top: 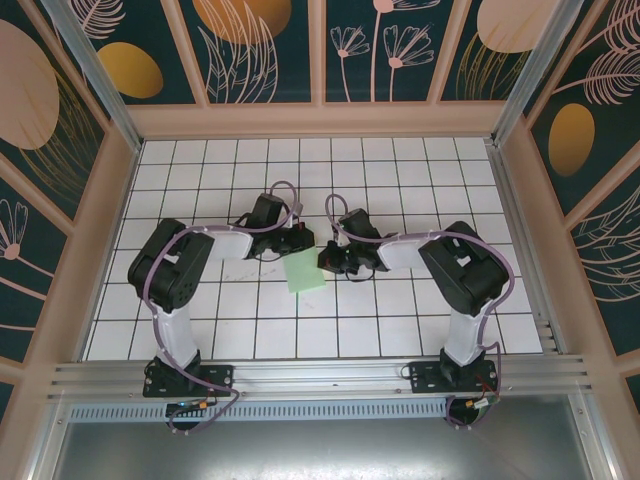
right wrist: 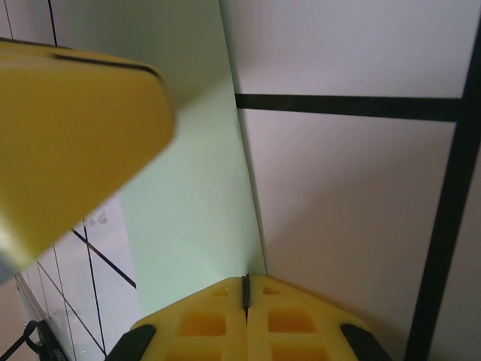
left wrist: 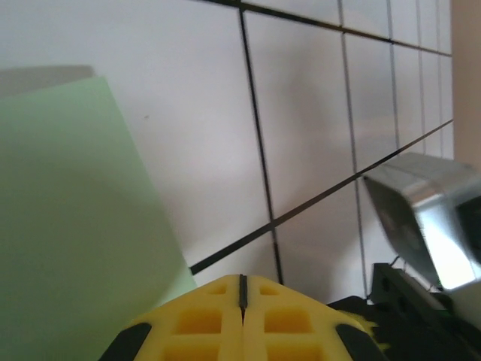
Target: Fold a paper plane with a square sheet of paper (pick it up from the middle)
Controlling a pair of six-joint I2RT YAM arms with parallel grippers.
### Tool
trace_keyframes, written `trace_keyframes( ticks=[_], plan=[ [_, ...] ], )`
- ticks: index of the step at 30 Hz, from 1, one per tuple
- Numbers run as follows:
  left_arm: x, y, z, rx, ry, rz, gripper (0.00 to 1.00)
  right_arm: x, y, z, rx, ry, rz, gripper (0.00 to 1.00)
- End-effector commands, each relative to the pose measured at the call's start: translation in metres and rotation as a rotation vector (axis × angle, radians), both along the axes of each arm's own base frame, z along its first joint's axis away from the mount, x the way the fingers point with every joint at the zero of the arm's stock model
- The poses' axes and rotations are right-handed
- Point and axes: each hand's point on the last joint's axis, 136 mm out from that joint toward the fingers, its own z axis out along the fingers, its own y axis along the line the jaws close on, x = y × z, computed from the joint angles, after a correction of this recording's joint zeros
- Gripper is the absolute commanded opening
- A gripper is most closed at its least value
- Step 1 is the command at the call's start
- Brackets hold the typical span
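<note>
Finding the square sheet of paper on the middle tiles of the worktop, well ahead of its near edge. Just beyond, at its far side: left gripper with jaws pressed fully together beside the sheet, right gripper with jaws likewise closed, tips touching the sheet's edge. Cannot tell whether pinching it.

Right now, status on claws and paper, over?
Left claw shut, right claw shut. Green paper between them, hold unclear. Claws crowd each other.
</note>
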Motion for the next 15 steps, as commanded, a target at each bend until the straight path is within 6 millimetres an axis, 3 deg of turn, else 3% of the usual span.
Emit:
trace_keyframes(
  ticks=[1, 2, 11, 15],
  plan=[
    [-0.005, 0.000, -0.016, 0.034, 0.019, -0.042, 0.02, 0.004, -0.001, -0.006, -0.015, 0.012, 0.005, 0.00],
    [0.002, -0.004, -0.010, 0.028, -0.002, -0.045, 0.02, 0.003, -0.001, -0.007, -0.021, 0.016, 0.008, 0.00],
    [0.007, -0.007, -0.013, 0.049, -0.009, -0.071, 0.02, -0.006, -0.007, -0.019, -0.063, 0.057, 0.025, 0.00],
    [0.009, -0.002, -0.025, 0.103, 0.008, -0.060, 0.02, -0.008, -0.010, -0.022, -0.075, 0.067, 0.024, 0.00]
  ],
)
